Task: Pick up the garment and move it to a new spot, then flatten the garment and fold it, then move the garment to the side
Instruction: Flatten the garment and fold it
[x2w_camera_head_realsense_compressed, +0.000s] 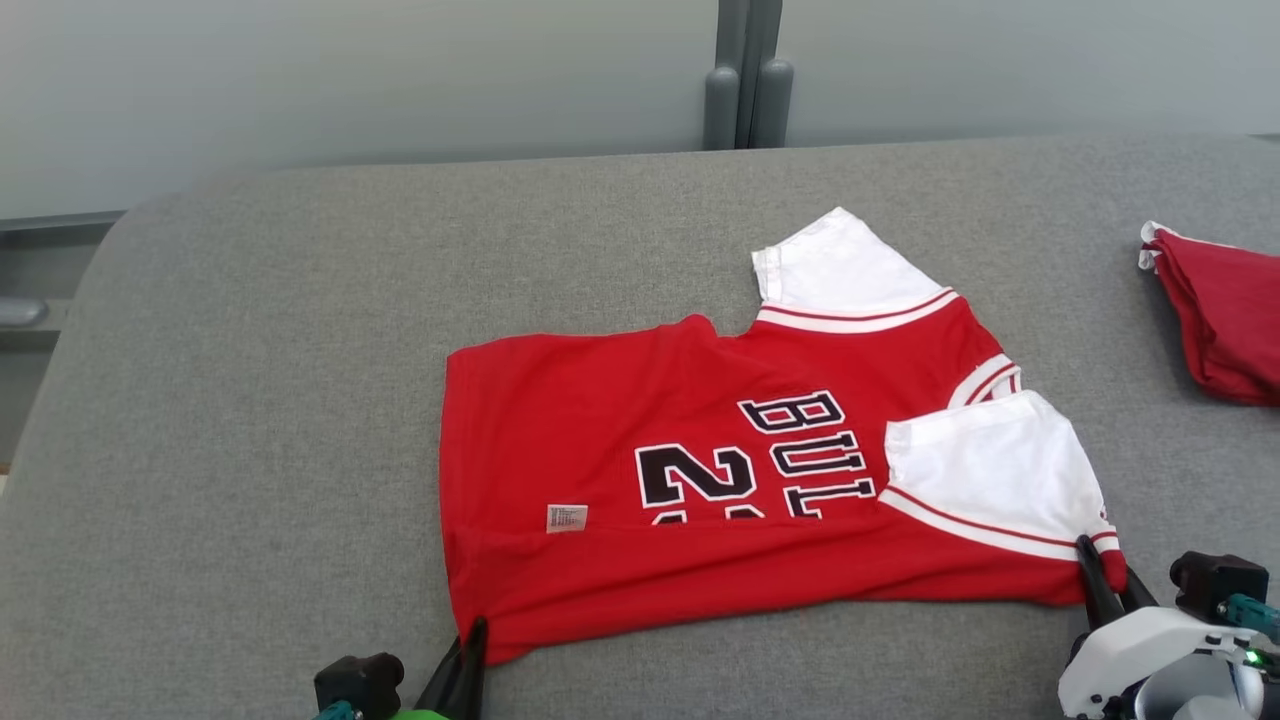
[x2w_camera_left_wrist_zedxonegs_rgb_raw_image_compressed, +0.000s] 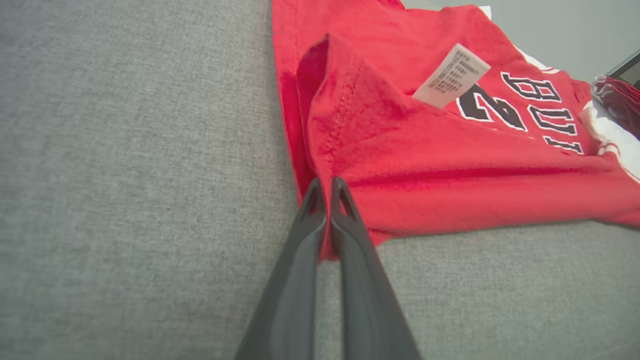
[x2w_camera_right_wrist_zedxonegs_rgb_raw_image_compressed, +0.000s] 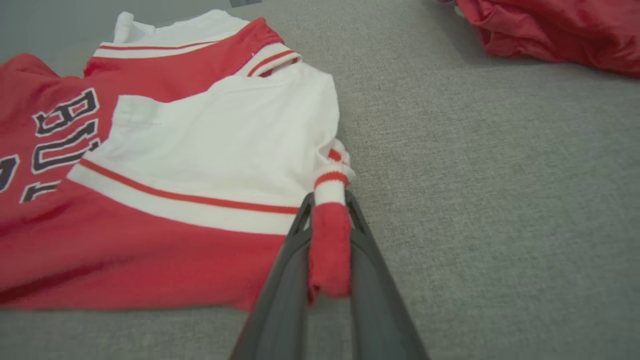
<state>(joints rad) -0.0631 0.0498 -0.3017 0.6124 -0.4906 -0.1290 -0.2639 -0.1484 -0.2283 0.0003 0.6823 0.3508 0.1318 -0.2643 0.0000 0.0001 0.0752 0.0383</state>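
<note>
The garment (x2w_camera_head_realsense_compressed: 640, 430) lies flat near the middle of the grey padded surface (x2w_camera_head_realsense_compressed: 250, 400), one lengthwise fold apparently made, with the left gripper (x2w_camera_left_wrist_zedxonegs_rgb_raw_image_compressed: 325, 184) clamped on its near hem corner and the right gripper (x2w_camera_right_wrist_zedxonegs_rgb_raw_image_compressed: 328, 201) clamped on its near shoulder edge; judged remaining: further folding and the move aside.

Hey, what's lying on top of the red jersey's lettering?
The near white sleeve is folded over the jersey, and a red fold with a white label at its edge laps the number. The red fold hides the rest of the lettering.
</note>
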